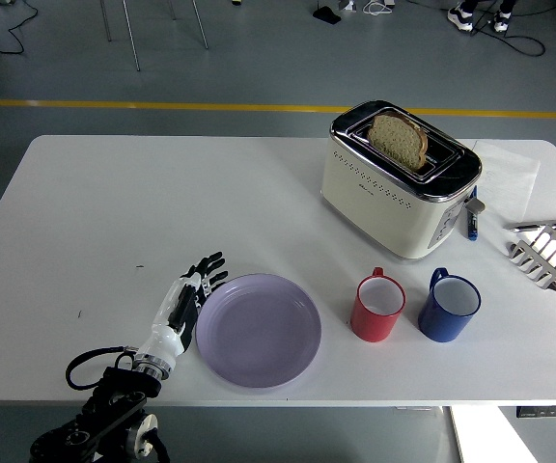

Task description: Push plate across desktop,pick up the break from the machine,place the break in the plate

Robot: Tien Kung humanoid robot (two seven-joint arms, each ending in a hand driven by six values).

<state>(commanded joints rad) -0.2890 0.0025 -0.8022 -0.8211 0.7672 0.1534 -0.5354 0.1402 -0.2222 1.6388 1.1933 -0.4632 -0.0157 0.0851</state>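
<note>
At the near left corner, the left arm is reaching in over the white tabletop (114, 212), and its left robot hand (183, 301) is turned up on its edge with the fingers (208, 271) spread and gripping nothing, the side of the hand touching the left rim of the lavender plate (258, 330). The plate is sitting empty near the tabletop's front edge, a little left of centre. Just to the right of it a red mug (378, 307) is standing upright with its handle pointing away from the camera, and beside that a blue mug (449, 306) is standing the same way, the two mugs close but apart. Farther back and to the right, a cream toaster (398, 183) with a chrome top is resting at an angle on the tabletop, and a slice of bread (398, 140) is standing upright in its slot, its upper half showing above the chrome. A blue pen-like item (472, 224) is lying just beside the toaster's right end. Near the right edge a white toast rack (546, 256) is sitting on the tabletop, and a bit of black at the picture's right border above it may be the right robot hand, too little of it showing to tell how its fingers are standing. Beyond the tabletop, a yellow line (143, 104) is running across the grey floor.
</note>
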